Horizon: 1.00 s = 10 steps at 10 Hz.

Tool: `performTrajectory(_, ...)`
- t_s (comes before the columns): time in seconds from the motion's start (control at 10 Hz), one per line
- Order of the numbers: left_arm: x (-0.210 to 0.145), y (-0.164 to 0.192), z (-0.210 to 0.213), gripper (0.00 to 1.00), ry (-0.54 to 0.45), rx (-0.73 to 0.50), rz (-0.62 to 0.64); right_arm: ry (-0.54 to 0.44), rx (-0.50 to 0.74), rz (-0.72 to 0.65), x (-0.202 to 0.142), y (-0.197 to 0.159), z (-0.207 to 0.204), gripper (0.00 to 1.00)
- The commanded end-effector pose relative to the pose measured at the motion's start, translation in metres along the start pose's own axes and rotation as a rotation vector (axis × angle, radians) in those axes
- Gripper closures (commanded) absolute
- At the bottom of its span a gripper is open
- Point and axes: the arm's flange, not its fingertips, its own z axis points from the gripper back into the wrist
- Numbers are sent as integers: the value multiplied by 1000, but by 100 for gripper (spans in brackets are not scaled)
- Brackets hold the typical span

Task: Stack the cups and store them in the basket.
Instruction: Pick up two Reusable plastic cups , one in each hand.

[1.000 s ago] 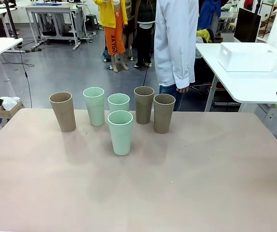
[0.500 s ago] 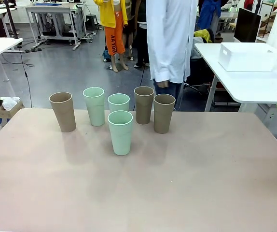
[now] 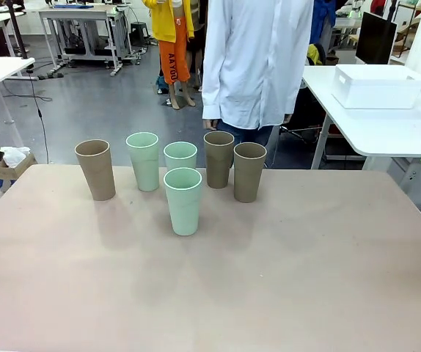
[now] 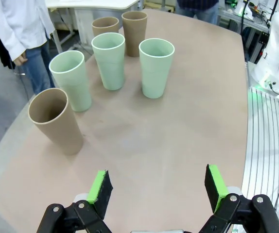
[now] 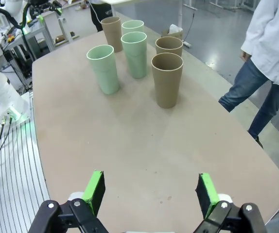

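Now | left end effector [image 4: 157, 187] spread wide, empty | right end effector [image 5: 150, 191] likewise | cups [image 3: 183, 202] upright, well ahead.

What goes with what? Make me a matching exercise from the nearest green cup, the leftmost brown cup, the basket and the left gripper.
1 nearest green cup
2 leftmost brown cup
3 basket
4 left gripper

A open, holding nothing
B on the white side table
C alone in front of the other cups
D left end of the group

Pairs: 1-C, 2-D, 3-B, 4-A
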Motion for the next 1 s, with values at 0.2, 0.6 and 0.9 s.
performTrajectory(0.2, 1, 3, 0, 0, -27, 0, -21, -28, 4, 24, 1, -4, -1, 0)
performTrajectory(0.6, 1, 3, 0, 0, -27, 0, -21, -28, 4, 24, 1, -4, -1, 0)
performTrajectory(0.9, 1, 3, 0, 0, -27, 0, -21, -28, 4, 24, 1, -4, -1, 0)
